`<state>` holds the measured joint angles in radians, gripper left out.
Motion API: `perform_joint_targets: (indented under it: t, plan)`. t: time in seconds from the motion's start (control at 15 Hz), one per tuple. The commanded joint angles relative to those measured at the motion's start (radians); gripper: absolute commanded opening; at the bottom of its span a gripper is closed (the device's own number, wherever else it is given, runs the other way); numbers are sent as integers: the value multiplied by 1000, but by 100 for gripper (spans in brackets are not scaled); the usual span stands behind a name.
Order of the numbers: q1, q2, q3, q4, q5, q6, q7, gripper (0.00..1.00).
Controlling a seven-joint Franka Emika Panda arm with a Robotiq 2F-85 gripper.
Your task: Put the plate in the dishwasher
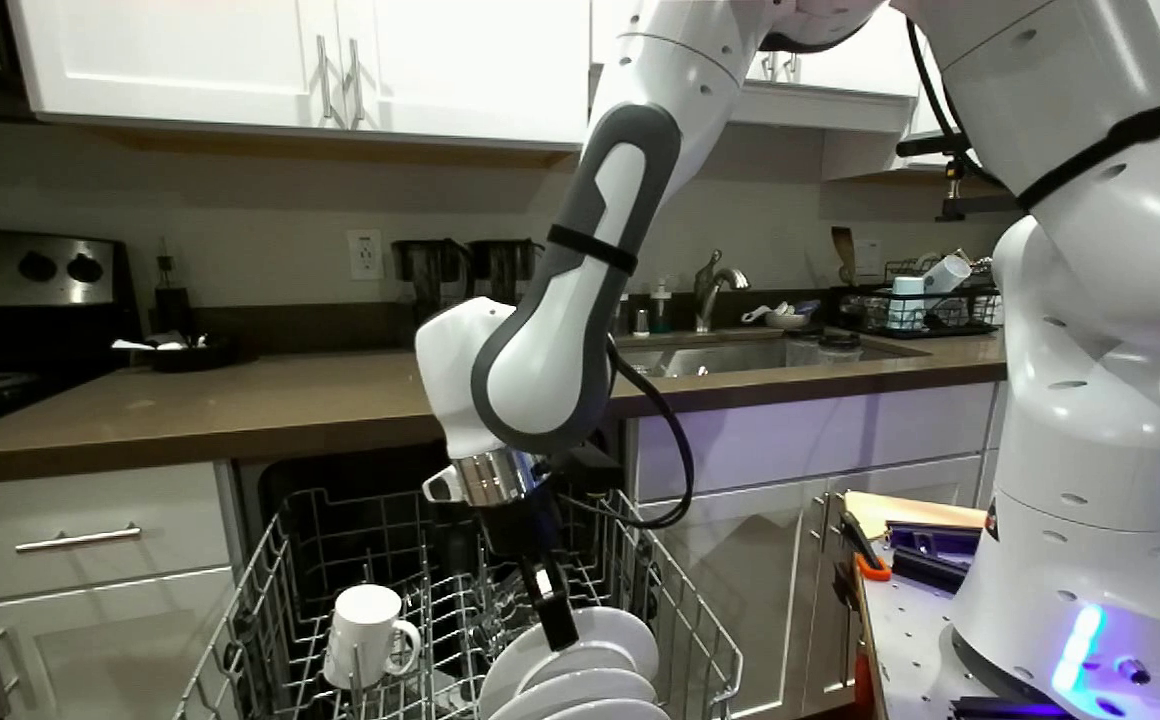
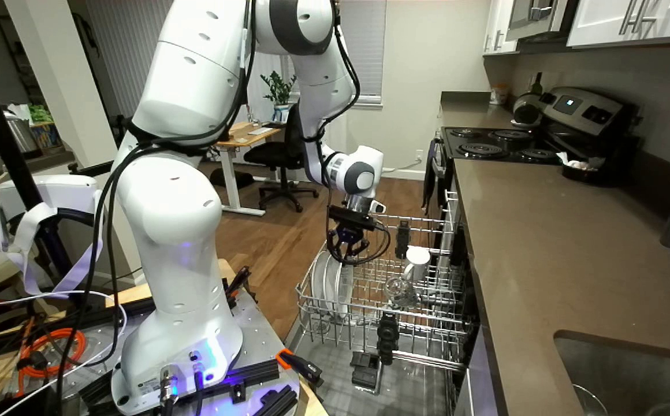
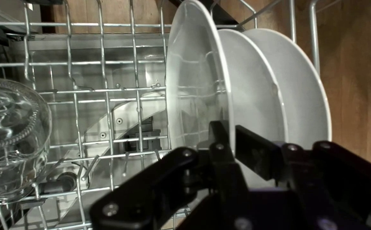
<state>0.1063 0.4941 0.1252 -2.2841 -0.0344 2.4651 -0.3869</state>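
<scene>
Your gripper (image 3: 232, 131) looks clamped on the rim of the plate (image 3: 195, 80), which stands on edge in the dishwasher (image 2: 416, 387), so you likely open across its face, withdrawing along its plane.

I've got the glossy white plate (image 3: 196, 73) on edge, rim pinched in my claw (image 3: 232, 137); the dishwasher (image 2: 410, 393) is open, wire rack (image 3: 137, 89) right underneath.
</scene>
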Motion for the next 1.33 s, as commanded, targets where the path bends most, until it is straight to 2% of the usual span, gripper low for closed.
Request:
perform_joint_targets:
  t: [0.0,0.6,1.0,1.07,1.13,1.27]
  plan:
    - [-8,31,14,46,-37,-26,17,8]
    - [-2,92,14,131,-69,-46,17,8]
    - [0,100,12,141,-83,-78,24,8]
    - [3,97,10,139,-86,-80,29,26]
    - [2,96,11,138,-85,-81,28,38]
    - [1,92,14,136,-82,-96,27,49]
